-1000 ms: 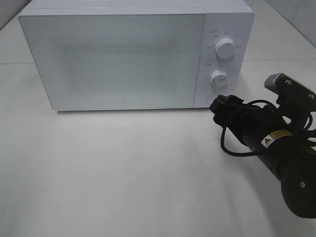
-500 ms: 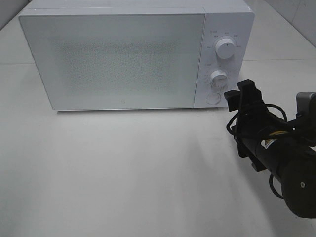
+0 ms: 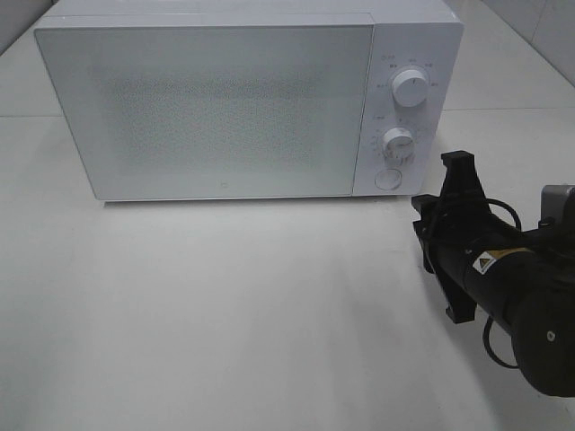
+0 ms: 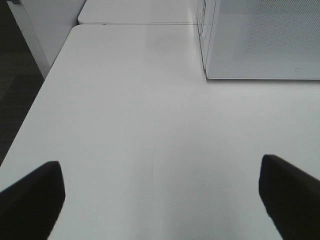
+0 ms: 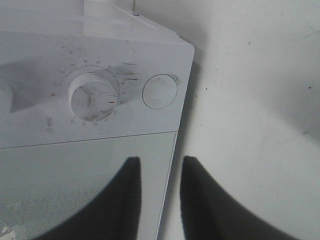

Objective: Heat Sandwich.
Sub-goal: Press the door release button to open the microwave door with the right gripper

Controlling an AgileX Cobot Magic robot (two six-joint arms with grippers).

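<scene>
A white microwave [image 3: 216, 108] stands on a white table [image 3: 225, 314] with its frosted door [image 3: 207, 112] shut. Two dials, an upper dial [image 3: 411, 88] and a lower dial [image 3: 397, 144], sit above a round button [image 3: 387, 178] on the control panel to the right of the door.

The black right arm [image 3: 503, 269] reaches in from the lower right of the room. Its right gripper [image 5: 160, 161] hangs near the oven's lower front corner, below the button and clear of the casing. The jaws are drawn close, with a narrow slit of daylight between them and nothing caught in it. From that wrist the lower dial and the button are seen close up, and the door's edge runs down between the two dark fingers [image 5: 132, 195].

The left gripper [image 4: 160, 200] hovers over bare tabletop well off to the microwave's left. Its fingertips are spread as wide as that camera's frame, and it holds nothing. It is outside the high camera's view.

The sandwich shows in none of the three views. The door's speckled panel gives no look inside, so where it lies cannot be told.
</scene>
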